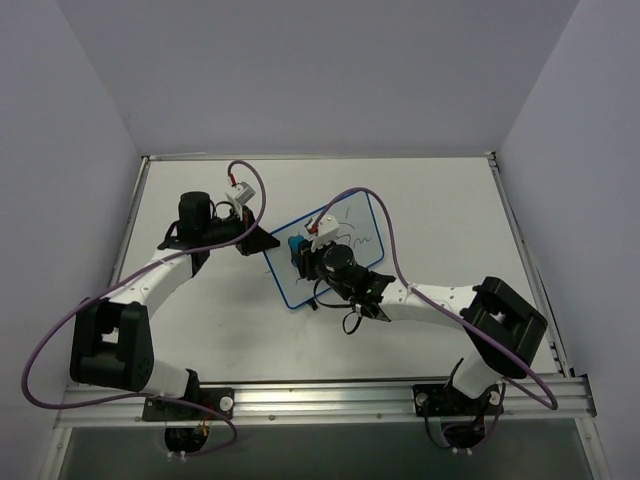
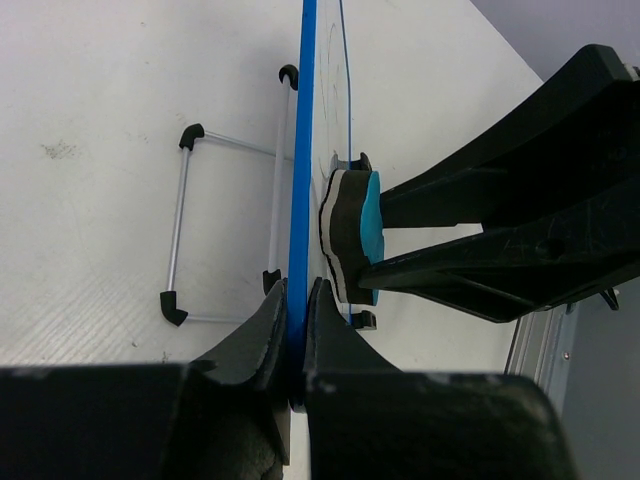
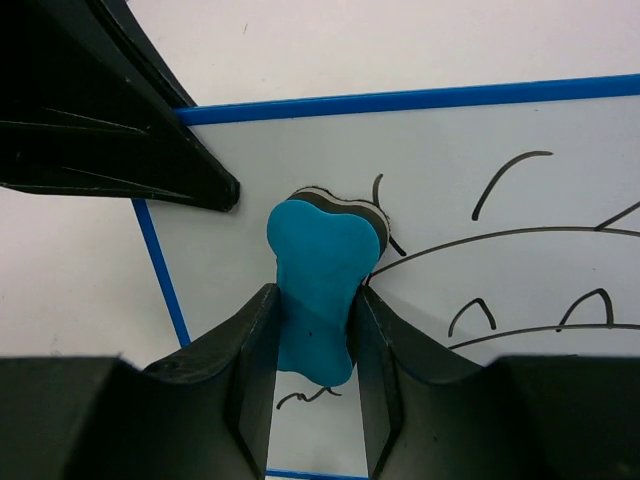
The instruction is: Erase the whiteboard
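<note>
Top external view shows the small rectangular whiteboard with a thin blue frame (image 1: 345,215) near the middle of the white table (image 1: 440,200), turned diagonally so that one corner points to the far right. The left gripper (image 1: 262,243) reaches in from the left and meets the board's left edge. The right gripper (image 1: 303,252) comes from the near right and sits over the board's left part. In the left wrist view the board (image 2: 301,150) is seen edge-on, and the left gripper (image 2: 297,300) has its two black fingers pinched tight on the blue frame, one on each side. A thin metal wire stand with black tips (image 2: 178,220) rests on the table on the board's back side. On the front side, the teal bone-shaped eraser with a black felt pad (image 2: 355,235) sits with its felt against the white face. In the right wrist view the right gripper (image 3: 312,340) is clamped on that eraser (image 3: 318,270), one finger on each narrow side. The eraser lies near the board's (image 3: 480,130) left edge, at the start of black marker doodles of curved lines (image 3: 520,235) that run to the right.
</note>
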`<control>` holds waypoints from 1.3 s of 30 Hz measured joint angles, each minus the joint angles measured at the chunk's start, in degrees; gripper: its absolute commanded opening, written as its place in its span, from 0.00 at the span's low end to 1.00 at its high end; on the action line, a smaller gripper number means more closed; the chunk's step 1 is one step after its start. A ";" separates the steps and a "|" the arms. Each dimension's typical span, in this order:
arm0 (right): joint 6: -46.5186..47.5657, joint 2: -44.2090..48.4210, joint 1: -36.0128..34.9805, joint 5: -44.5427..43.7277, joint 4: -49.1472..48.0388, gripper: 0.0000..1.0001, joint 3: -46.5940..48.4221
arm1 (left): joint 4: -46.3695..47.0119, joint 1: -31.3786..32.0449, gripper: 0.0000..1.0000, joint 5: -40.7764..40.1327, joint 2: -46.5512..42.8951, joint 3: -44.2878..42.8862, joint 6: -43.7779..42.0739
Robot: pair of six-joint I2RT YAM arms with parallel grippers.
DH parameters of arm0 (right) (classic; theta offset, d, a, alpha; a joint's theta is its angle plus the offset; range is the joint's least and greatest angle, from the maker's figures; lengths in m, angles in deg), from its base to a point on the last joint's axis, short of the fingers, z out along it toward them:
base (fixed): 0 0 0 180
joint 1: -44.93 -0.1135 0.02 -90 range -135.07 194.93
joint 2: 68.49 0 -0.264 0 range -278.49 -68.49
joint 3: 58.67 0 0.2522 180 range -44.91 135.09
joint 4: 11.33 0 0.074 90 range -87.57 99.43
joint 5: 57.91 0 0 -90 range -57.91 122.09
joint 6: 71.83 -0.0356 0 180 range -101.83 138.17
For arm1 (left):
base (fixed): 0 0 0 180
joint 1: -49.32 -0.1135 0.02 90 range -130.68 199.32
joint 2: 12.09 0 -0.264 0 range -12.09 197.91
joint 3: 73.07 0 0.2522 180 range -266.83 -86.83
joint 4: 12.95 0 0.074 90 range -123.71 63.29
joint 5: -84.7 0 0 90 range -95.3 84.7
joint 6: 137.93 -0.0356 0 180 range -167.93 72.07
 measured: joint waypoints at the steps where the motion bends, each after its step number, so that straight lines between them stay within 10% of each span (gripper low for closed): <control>1: 0.02 -0.48 -0.24 -0.22 -0.70 0.00 0.02 | -0.02 0.00 0.02 -0.02 -0.04 0.00 -0.09; 39: -1.53 -3.10 -3.34 -0.59 -12.72 0.00 -8.13 | -0.61 0.13 0.02 -0.92 -1.18 0.50 -0.63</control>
